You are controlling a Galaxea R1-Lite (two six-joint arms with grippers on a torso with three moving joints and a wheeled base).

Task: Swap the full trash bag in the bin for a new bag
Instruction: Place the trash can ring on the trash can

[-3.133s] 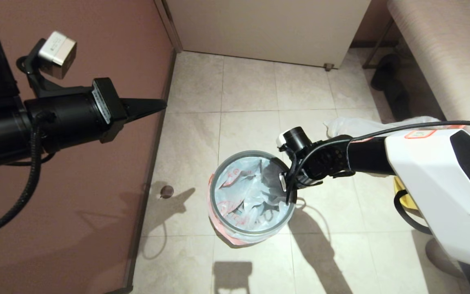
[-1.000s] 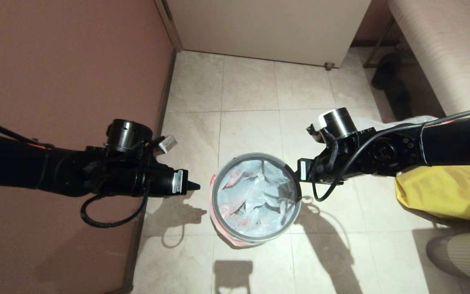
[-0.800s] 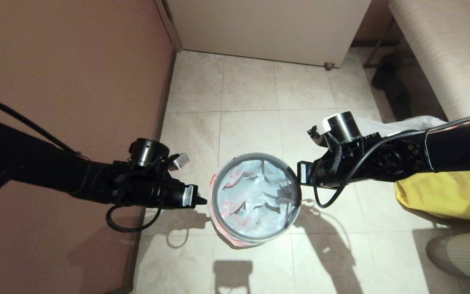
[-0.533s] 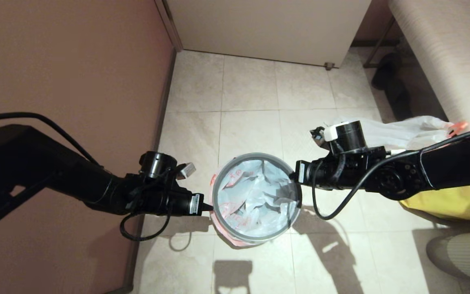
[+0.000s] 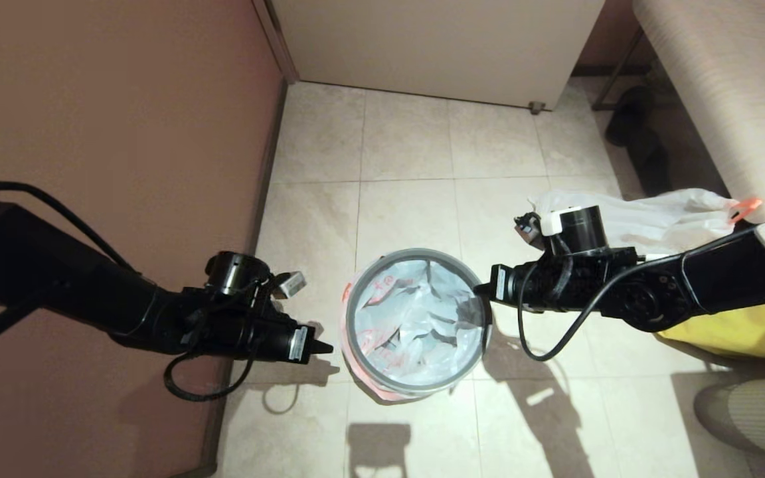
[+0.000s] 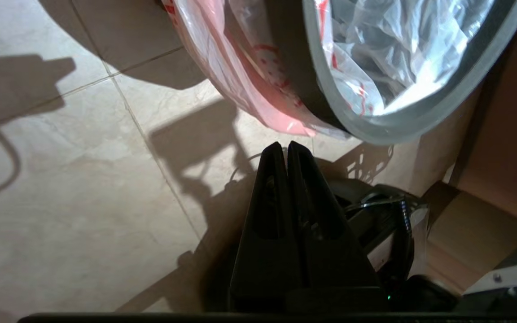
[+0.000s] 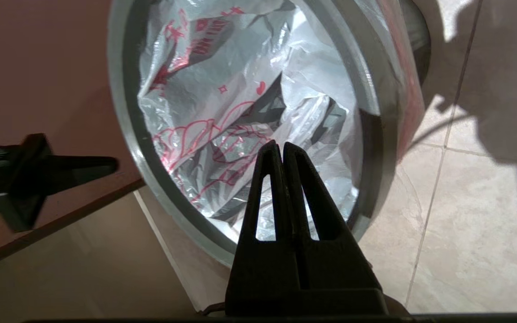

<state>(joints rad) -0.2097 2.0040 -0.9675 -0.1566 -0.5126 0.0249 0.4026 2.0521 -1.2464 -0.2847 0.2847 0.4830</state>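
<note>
The bin (image 5: 416, 252) stands on the tiled floor, its grey hoop holding the new bag (image 5: 409, 318), whose orange-red printed film lines the inside and hangs over the outer wall (image 6: 249, 80). My left gripper (image 5: 326, 347) is shut and empty, a short way left of the bin and clear of it. My right gripper (image 5: 479, 290) is also shut and empty. It sits at the bin's right rim, with its tips (image 7: 281, 146) over the open mouth. The full trash bag (image 5: 648, 216), with an orange tab (image 5: 744, 208), lies on the floor behind my right arm.
A brown wall (image 5: 110, 133) runs close along the left and a white cabinet (image 5: 435, 46) closes the back. A striped bench (image 5: 721, 99) with dark shoes (image 5: 635, 139) under it is at the right. A big yellow bag (image 5: 734, 325) and a grey ribbed shape (image 5: 748, 418) lie near my right arm.
My left arm swung down from the upper left to the bin's side, reached its wall, then drew back a little. My right gripper came out of the bin mouth and shut.
</note>
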